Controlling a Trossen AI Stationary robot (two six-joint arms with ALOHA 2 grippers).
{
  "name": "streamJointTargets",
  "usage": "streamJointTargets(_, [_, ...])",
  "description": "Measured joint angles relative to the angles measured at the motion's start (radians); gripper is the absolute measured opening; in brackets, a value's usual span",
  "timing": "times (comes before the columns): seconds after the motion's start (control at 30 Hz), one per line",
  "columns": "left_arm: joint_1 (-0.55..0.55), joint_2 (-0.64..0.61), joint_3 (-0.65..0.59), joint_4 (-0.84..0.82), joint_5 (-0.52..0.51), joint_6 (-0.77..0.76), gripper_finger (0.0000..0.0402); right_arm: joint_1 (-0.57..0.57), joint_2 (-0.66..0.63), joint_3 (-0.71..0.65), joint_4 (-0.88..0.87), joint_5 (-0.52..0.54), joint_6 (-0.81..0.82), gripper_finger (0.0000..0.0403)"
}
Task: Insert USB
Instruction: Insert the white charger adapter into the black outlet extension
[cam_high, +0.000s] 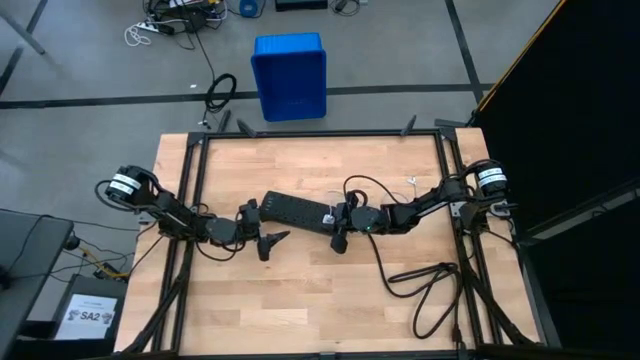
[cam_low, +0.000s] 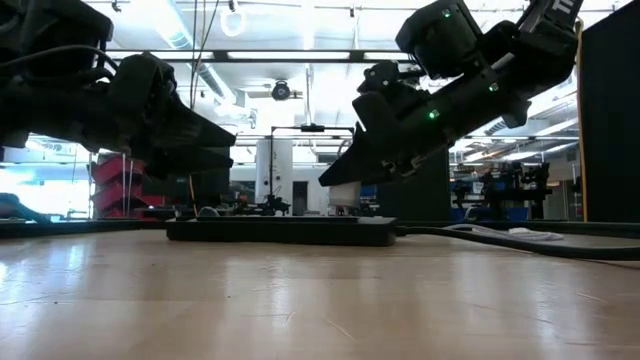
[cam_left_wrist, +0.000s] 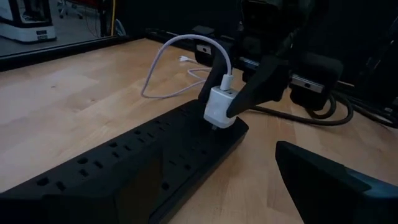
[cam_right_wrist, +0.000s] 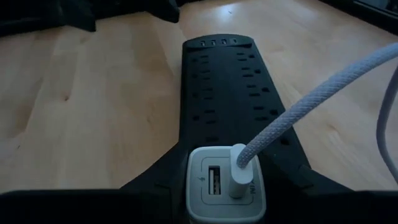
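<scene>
A black power strip (cam_high: 295, 210) lies flat at mid-table. Over its right end my right gripper (cam_high: 340, 232) is shut on a white charger block (cam_left_wrist: 219, 107). The white USB cable (cam_left_wrist: 166, 56) is plugged into the block's outer face (cam_right_wrist: 239, 177). From there it loops away and lies slack on the wood. My left gripper (cam_high: 272, 243) stands open just near of the strip's left end, with nothing between its fingers; both fingers show in the left wrist view. My right gripper pinches the charger block's two opposite sides (cam_right_wrist: 194, 186) between its two fingers. The fingers (cam_left_wrist: 261, 84) slant down from the table's right side. The block is tilted, its lower end (cam_left_wrist: 214, 124) at the strip's top near the end; whether its prongs are in a socket I cannot tell.
The strip's thick black cord (cam_high: 425, 285) coils over the near right of the table. A blue bin (cam_high: 289, 75) stands on the floor beyond the far edge. Black frame rails (cam_high: 195, 180) run along the table's left and right sides. Bare wood lies near of the strip.
</scene>
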Motion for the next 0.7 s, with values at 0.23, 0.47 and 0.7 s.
streamJointTargets(0.23, [0.0,0.0,0.0,-0.004,0.0,0.0,0.0296,0.004,0.003,0.005,-0.04,0.004,0.001,0.0116])
streamJointTargets(0.47, [0.0,0.0,0.0,-0.006,0.0,0.001,0.0296,0.004,0.001,0.006,-0.087,0.008,0.0,0.0116])
streamJointTargets(0.7, [0.0,0.0,-0.001,-0.009,0.0,0.001,0.0296,0.005,0.001,0.005,-0.127,0.007,0.002,0.0116])
